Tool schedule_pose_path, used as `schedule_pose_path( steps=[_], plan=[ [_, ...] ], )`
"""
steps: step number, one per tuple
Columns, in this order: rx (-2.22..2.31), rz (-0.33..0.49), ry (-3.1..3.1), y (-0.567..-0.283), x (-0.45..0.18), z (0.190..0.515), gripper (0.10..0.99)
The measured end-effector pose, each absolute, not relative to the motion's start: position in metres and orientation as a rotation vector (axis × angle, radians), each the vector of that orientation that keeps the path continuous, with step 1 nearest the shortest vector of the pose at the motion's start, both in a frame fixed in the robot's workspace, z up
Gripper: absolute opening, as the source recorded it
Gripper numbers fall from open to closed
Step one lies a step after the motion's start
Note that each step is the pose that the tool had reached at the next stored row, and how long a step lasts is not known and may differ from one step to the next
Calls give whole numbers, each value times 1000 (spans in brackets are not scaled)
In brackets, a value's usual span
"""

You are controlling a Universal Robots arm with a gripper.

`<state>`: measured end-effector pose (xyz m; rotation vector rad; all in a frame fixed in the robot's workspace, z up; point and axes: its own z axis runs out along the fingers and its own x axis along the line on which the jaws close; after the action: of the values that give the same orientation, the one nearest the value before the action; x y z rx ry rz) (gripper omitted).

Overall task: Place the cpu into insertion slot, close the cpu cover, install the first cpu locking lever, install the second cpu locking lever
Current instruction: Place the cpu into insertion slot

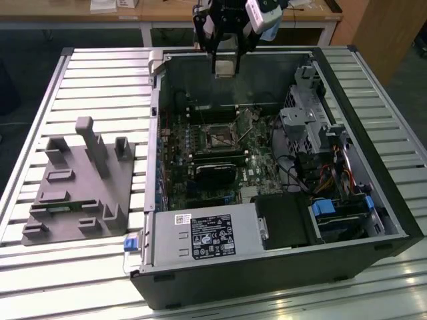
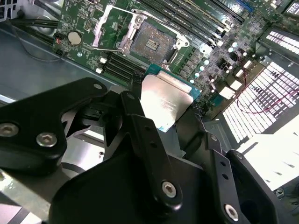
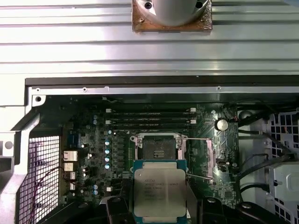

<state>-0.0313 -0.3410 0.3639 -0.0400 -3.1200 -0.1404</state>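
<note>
- While the end effector (image 1: 225, 60) hangs above the far edge of the open computer case (image 1: 347, 267), its fingers are drawn in narrow on the cpu (image 1: 225, 68) and pinch it by two opposite edges. In both wrist views the chip's metal face shows between the black fingers.
- By my reading, the step in hand is the first one: carrying the cpu to the insertion slot (image 3: 154, 148). Nothing sits in the socket, and its dark contact field is bare in both wrist views.
- In the exterior view the insertion slot lies on the green board near the middle of the case. It is lower and nearer than the held chip, so the two are well apart.
- The cpu cover (image 3: 202, 157) is swung open, off the socket to one side, and green board shows through its square window. I cannot tell how steeply it stands.
- A thin wire lever (image 3: 198, 177) runs close by the cover and looks unlatched. Closing the cover and setting both levers are not yet done.
- Seating the chip calls, I think, for holding it level and square over the silver frame, with its edges parallel to the socket walls. It also needs to stay clear of the open cover and the lever.
- A tilt or an offset could bend the contacts. Which corner belongs where cannot be told.
- On the exterior view's left, a grey fixture (image 1: 80, 180) rests on the slatted tabletop (image 1: 100, 73), close beside the case.
</note>
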Motion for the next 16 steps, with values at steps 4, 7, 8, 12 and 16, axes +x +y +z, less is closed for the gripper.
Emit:
schedule_pose_path(
  steps=[4, 7, 8, 12, 16],
  plan=[
    [-40, -141, -3120, -341, -31, 357, 537],
    [-40, -140, -3120, -341, -31, 351, 537],
    [-40, -140, -3120, -341, -31, 349, 537],
    [-40, -141, -3120, -341, -31, 342, 537],
    [-40, -140, -3120, -341, -31, 335, 537]
  ],
)
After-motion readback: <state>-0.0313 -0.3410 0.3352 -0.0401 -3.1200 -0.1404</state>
